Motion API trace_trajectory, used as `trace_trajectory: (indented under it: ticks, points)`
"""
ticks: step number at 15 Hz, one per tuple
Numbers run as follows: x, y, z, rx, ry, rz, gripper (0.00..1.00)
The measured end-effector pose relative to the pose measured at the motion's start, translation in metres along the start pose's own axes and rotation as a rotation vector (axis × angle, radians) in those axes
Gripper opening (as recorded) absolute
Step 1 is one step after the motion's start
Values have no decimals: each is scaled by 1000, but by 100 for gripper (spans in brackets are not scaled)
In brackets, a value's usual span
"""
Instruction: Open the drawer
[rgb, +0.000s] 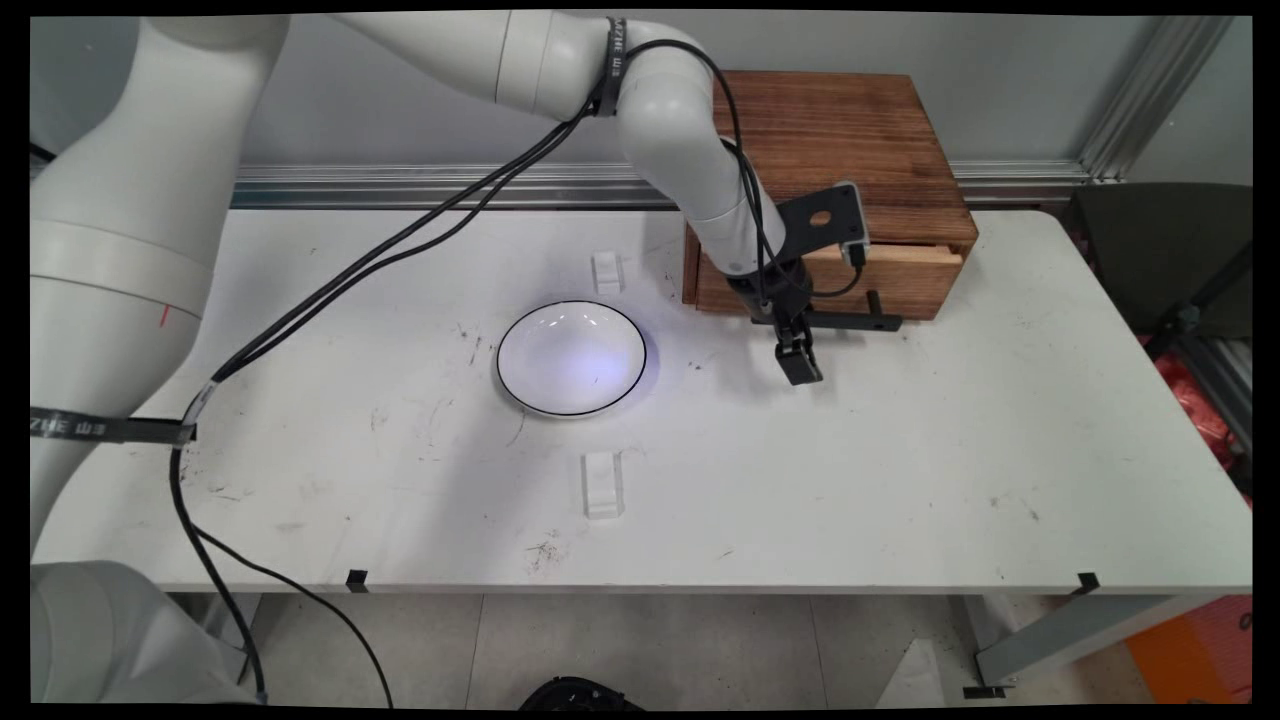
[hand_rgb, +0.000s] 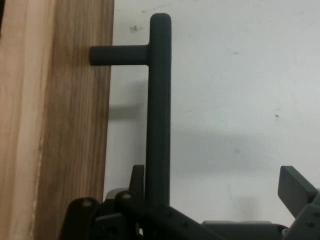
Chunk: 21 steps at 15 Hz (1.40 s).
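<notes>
- The claw is seen spread wide, holding nothing. It sits low over the tabletop, just on the near side of the wooden box at the far right.
- The box's drawer is seen pulled out a little; a strip of paler wood shows along its top edge.
- The black bar handle runs along the drawer front. In the hand view the bar lies between the two fingers, hard up against one and well apart from the other.
- Risk: off-centre closure. If the claw is shut from here, one finger would probably meet the bar first, so the bar could be shoved sideways or the wrist side-loaded.
- Risk: collision with the drawer front. The gap between bar and wood looks slim, so a finger could be jammed or the wood scraped by any drift toward the box.
- Risk: shallow bite. How deep the bar sits in the claw cannot be told; a tip-only grip could be slipped off under load.
- Risk: the box does not appear to be fixed down, so it may be dragged along the tabletop by a pull or a snag.
- The white bowl sits well to the left, and the two clear blocks lie beyond and before it. A wide leftward swing could clip them.
</notes>
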Motion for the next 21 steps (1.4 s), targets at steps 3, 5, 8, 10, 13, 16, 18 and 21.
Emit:
trace_trajectory:
  ticks: [3,5,8,10,13,16,18,21]
  points:
    - [-2,8,-3,-10,-4,-1,100]
    - [-2,13,-5,-16,-7,-2,100]
    - [-3,22,-7,-27,-10,-3,100]
    - [-2,29,-8,-36,-10,-4,100]
    - [0,39,-11,-48,-8,-6,100]
    - [2,49,-13,-60,-7,-10,100]
    - [2,54,-14,-67,-6,-14,100]
    - [4,64,-16,-78,-4,-19,100]
